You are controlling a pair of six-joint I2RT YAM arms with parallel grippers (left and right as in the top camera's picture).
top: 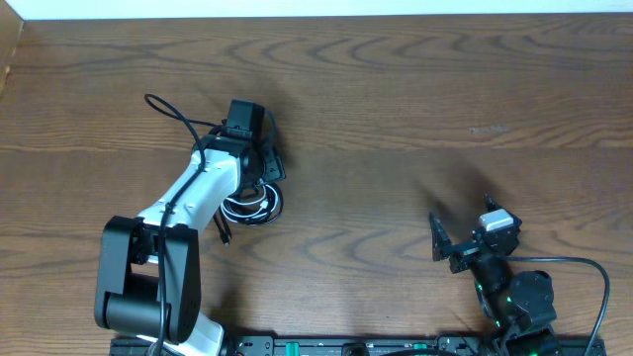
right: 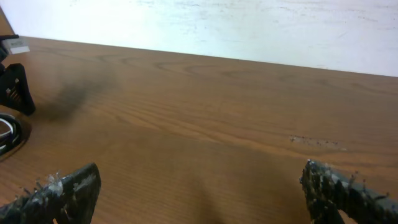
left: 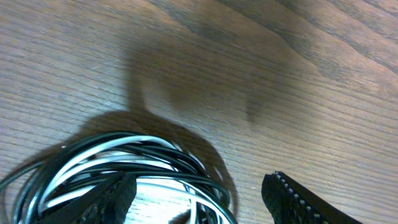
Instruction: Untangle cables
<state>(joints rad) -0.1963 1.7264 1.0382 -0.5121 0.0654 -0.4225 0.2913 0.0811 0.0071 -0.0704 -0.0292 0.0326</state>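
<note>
The cables (top: 252,206) lie in one small round bunch on the table (top: 396,119), on the left half. The black cable (left: 93,140) and the white cable (left: 109,148) are looped round and round each other. You cannot tell where one stops and the other starts. From above, a thin black bit (top: 225,229) sticks out of the bunch at the lower left, next to the arm.

The left claw (top: 265,170) is right over the bunch, at its top edge. Its two fingers are apart. Up close, one finger (left: 115,193) is over the loops, near the middle of the bunch. I cannot tell if it touches them. The other finger (left: 298,199) is off to the side, over bare wood. The outer curve of the bunch runs between the two fingers. There is a gap of table between that curve and the far finger. The claw is not clamped on the cables.

The right claw (top: 447,247) is well apart from the cables, on the right half of the table near the front edge. Its fingers (right: 56,193) are spread wide, with nothing but bare wood between them. From its own camera, the bunch (right: 7,134) peeks in at the far left edge, just beside the left claw (right: 15,87).
</note>
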